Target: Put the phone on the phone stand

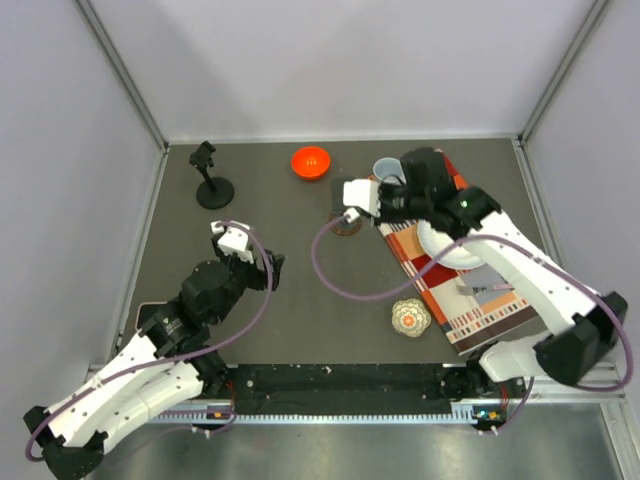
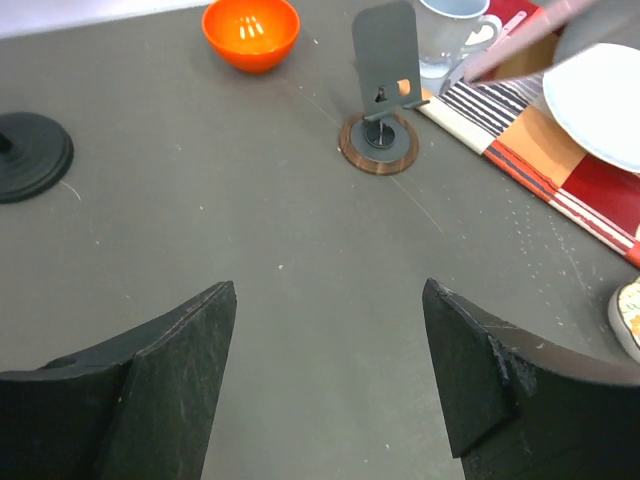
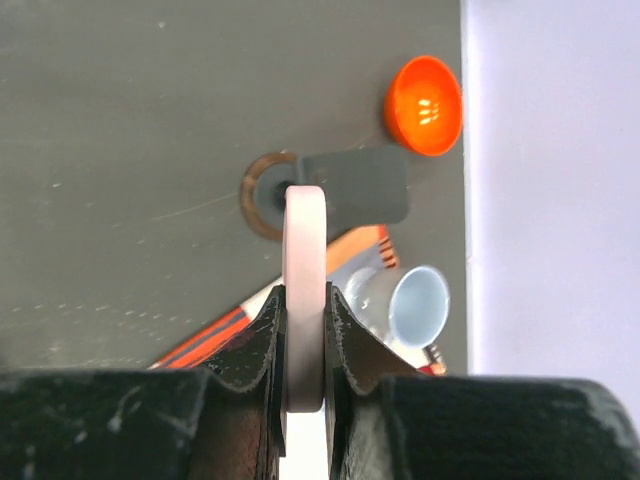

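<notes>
The phone (image 3: 304,260) is a pale pinkish slab seen edge-on, and my right gripper (image 3: 305,295) is shut on it. Just beyond its upper end stands the phone stand (image 3: 355,187), a grey plate on a round brown base. From the left wrist the stand (image 2: 383,70) is upright, with the phone (image 2: 515,48) slanting in above and to its right. From above, the right gripper (image 1: 385,200) hovers beside the stand (image 1: 348,224) and hides the phone. My left gripper (image 2: 330,300) hangs open over bare table, well short of the stand, and holds nothing (image 1: 262,268).
An orange bowl (image 1: 311,162) sits at the back. A pale blue mug (image 1: 386,168) and a white plate (image 1: 450,248) rest on a striped cloth (image 1: 475,305) on the right. A small patterned round object (image 1: 410,318) lies near the front. A black round-based stand (image 1: 212,185) is back left.
</notes>
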Action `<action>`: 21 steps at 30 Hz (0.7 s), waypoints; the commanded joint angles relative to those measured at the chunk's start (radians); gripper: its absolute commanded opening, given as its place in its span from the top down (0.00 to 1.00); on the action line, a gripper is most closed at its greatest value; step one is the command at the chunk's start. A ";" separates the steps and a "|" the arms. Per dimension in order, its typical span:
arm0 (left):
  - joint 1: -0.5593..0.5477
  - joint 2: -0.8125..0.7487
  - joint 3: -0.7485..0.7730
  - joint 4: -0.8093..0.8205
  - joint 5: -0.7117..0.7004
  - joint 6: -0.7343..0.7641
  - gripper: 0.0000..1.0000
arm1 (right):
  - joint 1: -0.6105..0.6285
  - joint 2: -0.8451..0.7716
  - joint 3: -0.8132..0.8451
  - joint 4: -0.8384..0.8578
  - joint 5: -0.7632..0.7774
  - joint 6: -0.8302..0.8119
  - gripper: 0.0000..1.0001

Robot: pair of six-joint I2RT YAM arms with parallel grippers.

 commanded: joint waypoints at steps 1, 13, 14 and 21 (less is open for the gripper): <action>0.004 -0.087 -0.015 -0.019 0.030 -0.095 0.18 | -0.064 0.171 0.297 -0.117 -0.238 -0.212 1.00; 0.004 -0.196 -0.018 -0.149 0.091 -0.157 0.17 | -0.087 0.589 0.796 -0.444 -0.270 -0.331 1.00; 0.004 -0.194 -0.019 -0.143 0.096 -0.164 0.17 | -0.087 0.613 0.816 -0.451 -0.266 -0.338 1.00; 0.004 -0.145 -0.013 -0.117 0.162 -0.143 0.17 | -0.104 0.685 0.868 -0.476 -0.275 -0.350 1.00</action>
